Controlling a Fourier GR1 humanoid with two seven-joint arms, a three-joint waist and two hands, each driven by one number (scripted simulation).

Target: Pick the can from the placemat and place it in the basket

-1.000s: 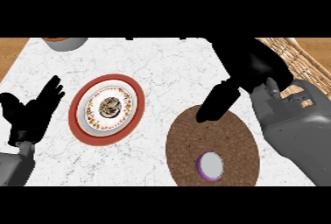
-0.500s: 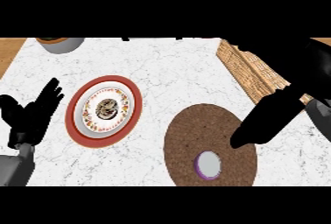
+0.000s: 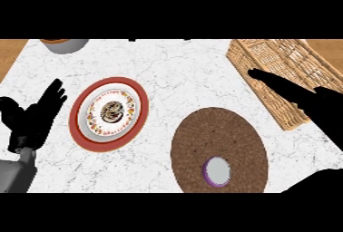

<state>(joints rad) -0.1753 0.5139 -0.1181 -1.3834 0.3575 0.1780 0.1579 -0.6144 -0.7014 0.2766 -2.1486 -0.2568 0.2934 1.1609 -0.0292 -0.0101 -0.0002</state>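
One can (image 3: 217, 171) stands on the brown placemat (image 3: 218, 136), untouched. The right hand (image 3: 295, 93) stretches flat-fingered before the basket (image 3: 268, 54); the left hand (image 3: 33, 118) rests spread wide.

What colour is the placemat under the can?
Dark brown, woven-looking placemat, seen in the head view.

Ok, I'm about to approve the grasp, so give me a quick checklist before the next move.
1. Can upright on the brown placemat: ok.
2. Can free of both hands: ok.
3. Right hand open, fingers straight: ok.
4. Right hand over the can: not ok; it lies above the basket's near edge.
5. Left hand open at the left edge, beside the plate: ok.
6. Room inside the basket: cannot tell.
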